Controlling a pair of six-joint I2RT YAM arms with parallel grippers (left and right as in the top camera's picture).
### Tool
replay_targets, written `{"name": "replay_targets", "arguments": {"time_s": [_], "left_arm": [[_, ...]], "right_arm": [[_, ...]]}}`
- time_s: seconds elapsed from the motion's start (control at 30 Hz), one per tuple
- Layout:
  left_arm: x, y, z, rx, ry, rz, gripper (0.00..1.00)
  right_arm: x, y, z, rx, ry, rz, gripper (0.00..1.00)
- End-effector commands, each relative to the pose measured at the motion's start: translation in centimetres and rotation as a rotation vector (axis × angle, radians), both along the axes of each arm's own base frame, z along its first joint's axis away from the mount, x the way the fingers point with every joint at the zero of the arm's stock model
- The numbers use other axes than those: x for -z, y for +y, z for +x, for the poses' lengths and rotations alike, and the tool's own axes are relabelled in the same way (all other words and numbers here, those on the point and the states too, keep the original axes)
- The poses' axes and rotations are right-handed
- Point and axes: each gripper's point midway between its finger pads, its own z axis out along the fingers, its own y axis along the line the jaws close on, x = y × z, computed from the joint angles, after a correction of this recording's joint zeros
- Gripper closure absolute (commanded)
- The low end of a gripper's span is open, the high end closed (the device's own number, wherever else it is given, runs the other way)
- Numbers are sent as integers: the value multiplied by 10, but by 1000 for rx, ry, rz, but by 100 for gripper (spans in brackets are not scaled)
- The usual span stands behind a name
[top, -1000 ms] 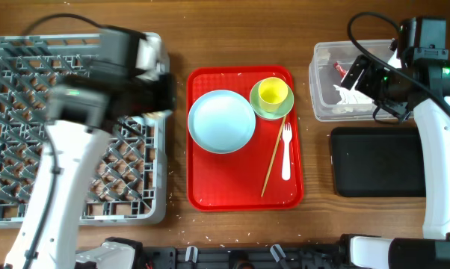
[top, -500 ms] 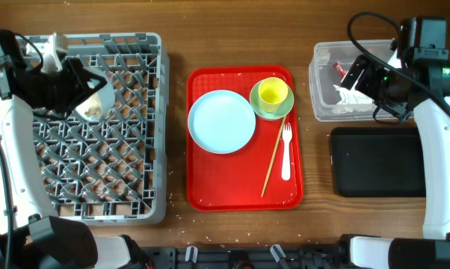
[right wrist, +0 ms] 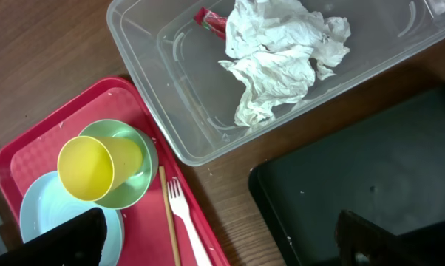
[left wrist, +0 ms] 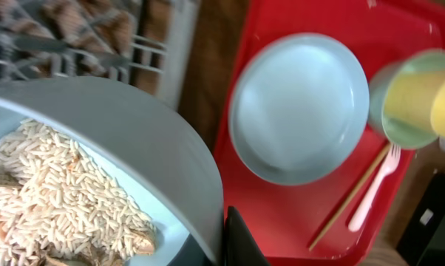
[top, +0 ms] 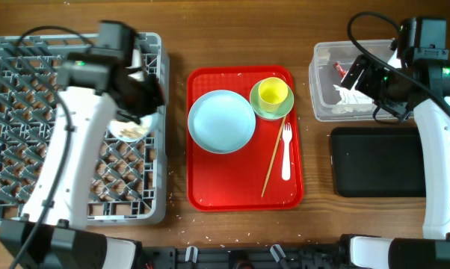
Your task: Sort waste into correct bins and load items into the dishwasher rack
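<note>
Your left arm: long white shell links and a dark grey-black joint housing at the top. A thin black cable loops off it.

Your right arm: same white shell, black boxy housing at the upper end, dark wrist section with small green lights. A black cable arcs over it.

Left gripper: two fingers show, dark matte wedges.

Right gripper: its fingers are flat black slabs.
</note>
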Motion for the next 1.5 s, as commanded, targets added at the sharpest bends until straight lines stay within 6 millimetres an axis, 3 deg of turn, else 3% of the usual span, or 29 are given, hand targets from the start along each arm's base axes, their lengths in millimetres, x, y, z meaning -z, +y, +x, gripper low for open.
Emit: {"name": "replay_targets", "arguments": {"time_s": [0.0, 0.23, 0.43, 0.63, 0.8, 0.87, 0.9, 0.97, 1.07, 1.27, 1.37, 1.43, 1.47], "left_arm": [[11, -39, -11, -4, 20, 70, 96], [74, -116, -52, 110, 144, 76, 96], [110, -179, -84, 222, 154, 103, 96], [160, -198, -111, 238, 220, 226, 96], [165, -212, -118, 277, 205, 214, 96], [165, -211, -119, 278, 209, 217, 70], [163, -210, -118, 277, 212, 216, 51], [154, -203, -114, 254, 221, 210, 47], [118, -184, -98, 188, 211, 185, 45], [-2, -128, -64, 120, 7, -2, 40], [-53, -74, -66, 5, -111, -69, 28], [-77, -19, -74, -156, -173, -66, 25], [-88, 23, -82, -294, -210, -48, 10]], "right_arm": [[-4, 1, 2, 9, -13, 9, 0], [-4, 1, 2, 9, -13, 9, 0], [-4, 1, 2, 9, -13, 9, 0], [-4, 1, 2, 8, -13, 9, 0], [-4, 1, 2, 9, -13, 9, 0], [-4, 1, 2, 9, -13, 9, 0], [-4, 1, 2, 9, -13, 9, 0], [-4, 1, 2, 9, -13, 9, 0], [-4, 1, 2, 9, -14, 9, 0], [-4, 1, 2, 9, -13, 9, 0], [-4, 1, 2, 9, -13, 9, 0], [-4, 1, 2, 9, -13, 9, 0], [-4, 1, 2, 9, -14, 9, 0]]}}
